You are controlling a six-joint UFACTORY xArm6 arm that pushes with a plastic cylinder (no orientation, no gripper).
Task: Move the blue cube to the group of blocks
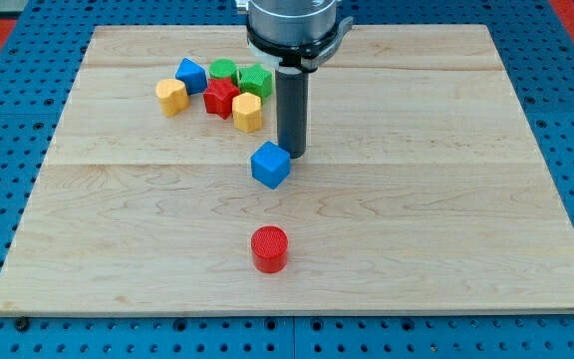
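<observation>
Wooden board [446, 219]: my tip [291, 153], a bare rod without jaws, sits just upper-right of blue cube [270, 165]; group [217, 92] lies up-left.

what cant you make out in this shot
- My tip: its end sits just above and right of the blue cube; touching or a hair apart, cannot tell.
- The arm above the rod: cut off by the view's top edge.
- Green blocks: their lower parts are hidden by the red block, so their shapes are unclear.
- Blue block in the group: partly behind the yellow block.
</observation>
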